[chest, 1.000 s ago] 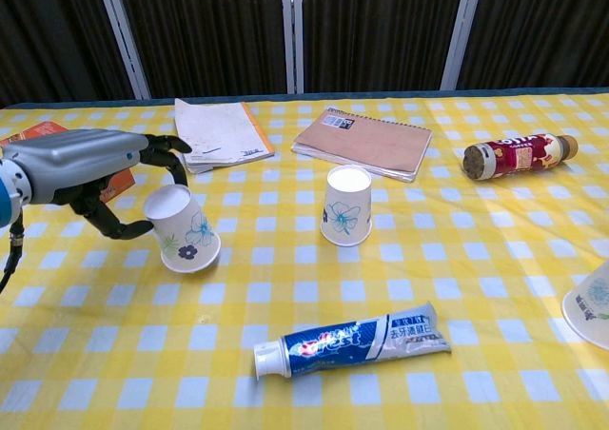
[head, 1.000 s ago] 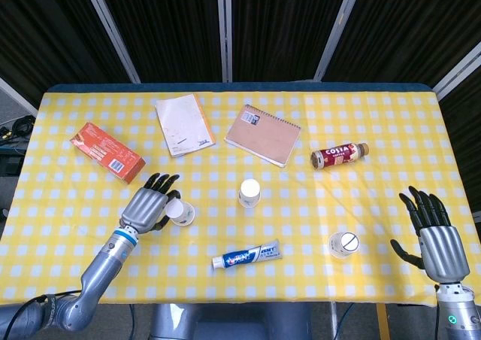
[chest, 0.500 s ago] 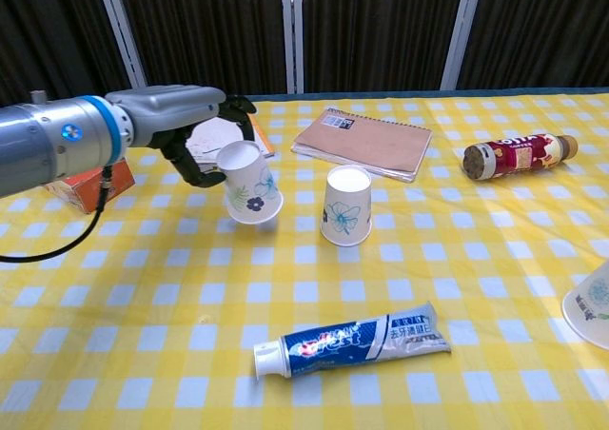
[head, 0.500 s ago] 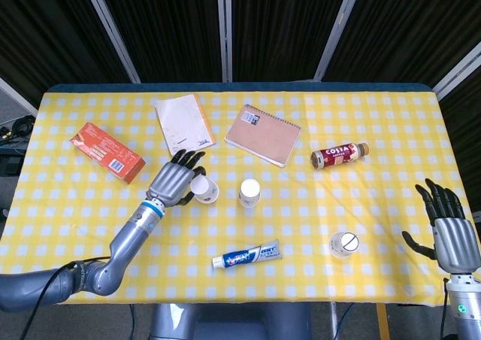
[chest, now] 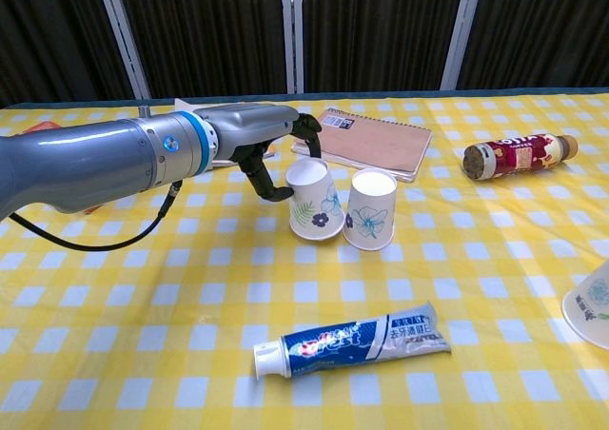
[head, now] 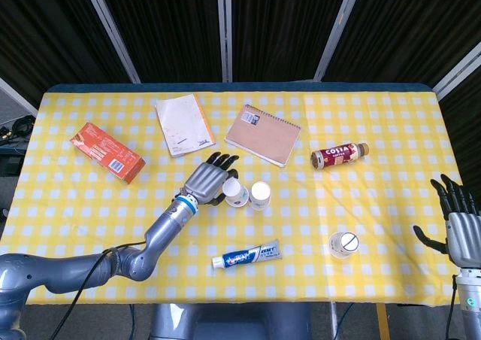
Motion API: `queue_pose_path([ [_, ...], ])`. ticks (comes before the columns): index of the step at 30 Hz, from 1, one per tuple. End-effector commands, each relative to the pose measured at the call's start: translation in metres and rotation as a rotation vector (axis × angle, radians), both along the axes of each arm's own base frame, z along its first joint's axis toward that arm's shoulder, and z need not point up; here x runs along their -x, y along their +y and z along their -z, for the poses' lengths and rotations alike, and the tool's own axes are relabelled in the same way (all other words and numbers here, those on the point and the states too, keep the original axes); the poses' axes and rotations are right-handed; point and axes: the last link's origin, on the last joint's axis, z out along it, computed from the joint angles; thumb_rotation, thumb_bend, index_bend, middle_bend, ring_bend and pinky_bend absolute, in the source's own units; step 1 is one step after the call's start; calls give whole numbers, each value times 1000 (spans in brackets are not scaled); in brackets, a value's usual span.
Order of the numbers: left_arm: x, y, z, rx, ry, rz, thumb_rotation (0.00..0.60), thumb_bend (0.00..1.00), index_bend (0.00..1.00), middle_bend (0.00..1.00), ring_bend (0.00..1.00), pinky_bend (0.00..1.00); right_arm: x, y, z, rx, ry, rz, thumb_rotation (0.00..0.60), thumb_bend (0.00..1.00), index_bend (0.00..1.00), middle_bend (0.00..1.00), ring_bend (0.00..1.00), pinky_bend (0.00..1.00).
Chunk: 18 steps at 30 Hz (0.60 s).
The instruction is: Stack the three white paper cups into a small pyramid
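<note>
Three white paper cups with blue flower prints stand upside down. My left hand (head: 209, 178) (chest: 266, 137) grips one cup (head: 235, 192) (chest: 312, 198), tilted, low over the yellow checked cloth at the table's middle. That cup's side touches the second cup (head: 260, 195) (chest: 372, 208), which stands just to its right. The third cup (head: 343, 244) (chest: 592, 306) stands alone near the front right, cut off by the edge of the chest view. My right hand (head: 462, 227) hovers at the table's right front corner with fingers spread, holding nothing.
A toothpaste tube (head: 246, 255) (chest: 352, 340) lies in front of the two cups. Behind them lie a brown spiral notebook (head: 263, 135) (chest: 363, 142) and a white booklet (head: 183, 124). A Costa bottle (head: 340, 155) (chest: 517, 154) lies at the right, an orange box (head: 107, 152) at the far left.
My left hand carried its cup rightward from the left side up against the middle cup, which shifted slightly right. My right hand drew back toward the right edge.
</note>
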Motion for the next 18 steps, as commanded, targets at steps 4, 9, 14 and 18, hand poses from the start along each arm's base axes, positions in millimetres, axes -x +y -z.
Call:
queue_pose_path([
  [4,5,-5,-4,28,34,3,600,372,206,0,0,0,-1,2,2,-6,3,-5,600,133,93,0,0,0],
  [9,14,-12,-15,14,32,-14,600,287,36,0,0,0,-4,3,4,-15,9,-15,600,133,94,0,0,0],
  [14,37,-29,-41,-61,27,-10,600,286,22,0,0,0,-7,7,7,-18,15,-31,600,133,94,0,0,0],
  [18,64,-47,-62,-127,36,-15,600,286,15,0,0,0,-12,11,9,-22,20,-51,600,134,94,0,0,0],
])
